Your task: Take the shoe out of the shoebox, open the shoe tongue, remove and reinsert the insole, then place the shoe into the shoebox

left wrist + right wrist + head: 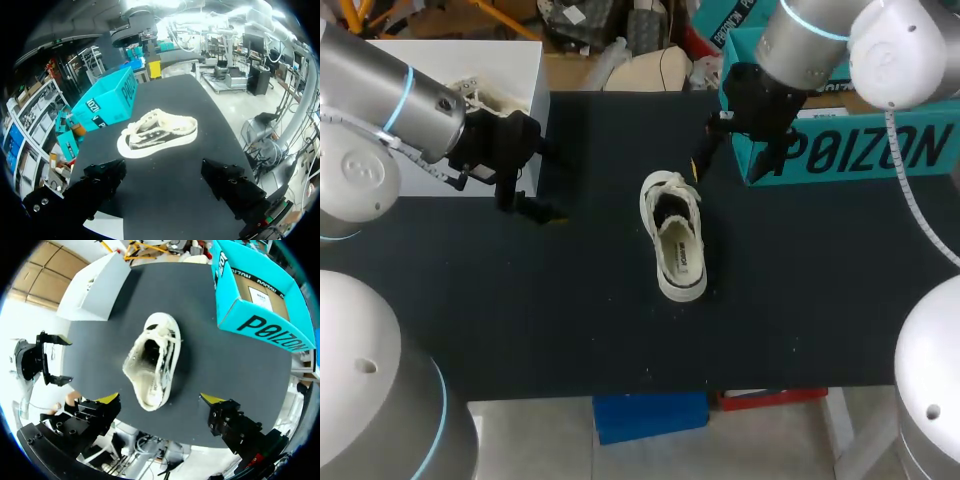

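Shoe upright on black table, outside teal shoebox

Head view looks steeply down from above and behind, shoe mid-frame; left wrist view sits low, facing across the table at the shoe, fairly near; right wrist view looks down from above it; all share shoe and shoebox.
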Controlling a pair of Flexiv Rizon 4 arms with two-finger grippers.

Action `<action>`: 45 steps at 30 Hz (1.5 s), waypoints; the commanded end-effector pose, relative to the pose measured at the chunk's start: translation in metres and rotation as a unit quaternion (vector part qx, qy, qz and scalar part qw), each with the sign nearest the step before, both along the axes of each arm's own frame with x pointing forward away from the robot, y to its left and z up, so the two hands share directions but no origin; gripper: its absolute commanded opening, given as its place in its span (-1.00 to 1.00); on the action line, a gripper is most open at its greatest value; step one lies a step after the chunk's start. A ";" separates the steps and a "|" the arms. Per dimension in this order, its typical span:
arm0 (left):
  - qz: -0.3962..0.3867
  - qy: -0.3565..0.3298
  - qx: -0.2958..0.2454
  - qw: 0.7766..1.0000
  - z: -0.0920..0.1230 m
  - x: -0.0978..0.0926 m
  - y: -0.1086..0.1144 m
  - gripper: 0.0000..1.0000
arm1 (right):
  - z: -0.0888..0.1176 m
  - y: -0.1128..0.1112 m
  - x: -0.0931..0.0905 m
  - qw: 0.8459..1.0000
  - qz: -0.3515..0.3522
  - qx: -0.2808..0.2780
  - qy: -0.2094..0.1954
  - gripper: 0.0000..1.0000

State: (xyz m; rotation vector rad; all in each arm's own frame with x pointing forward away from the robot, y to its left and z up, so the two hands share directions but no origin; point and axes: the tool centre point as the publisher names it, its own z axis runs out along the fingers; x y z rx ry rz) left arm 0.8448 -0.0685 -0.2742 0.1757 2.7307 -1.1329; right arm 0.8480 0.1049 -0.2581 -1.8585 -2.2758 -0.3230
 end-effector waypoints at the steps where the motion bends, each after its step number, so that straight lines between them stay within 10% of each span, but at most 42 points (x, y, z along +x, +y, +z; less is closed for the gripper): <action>1: 0.002 -0.002 0.001 1.000 0.000 -0.001 0.000 1.00 | -0.018 0.016 0.013 0.998 -0.004 -0.067 0.012 1.00; 11: 0.002 -0.002 0.001 1.000 0.000 -0.001 0.000 1.00 | -0.056 0.012 0.019 0.994 -0.011 -0.111 0.001 1.00; 19: 0.002 -0.002 0.001 1.000 0.000 -0.001 0.000 1.00 | -0.081 0.002 0.029 0.993 -0.005 -0.122 -0.007 0.46; 26: 0.002 -0.002 0.001 1.000 0.000 -0.001 0.000 1.00 | -0.103 -0.001 0.034 0.993 0.001 -0.117 -0.001 0.58; 45: 0.002 -0.002 0.001 1.000 0.000 -0.001 0.000 1.00 | -0.144 0.017 0.031 0.989 0.007 -0.141 0.044 -0.13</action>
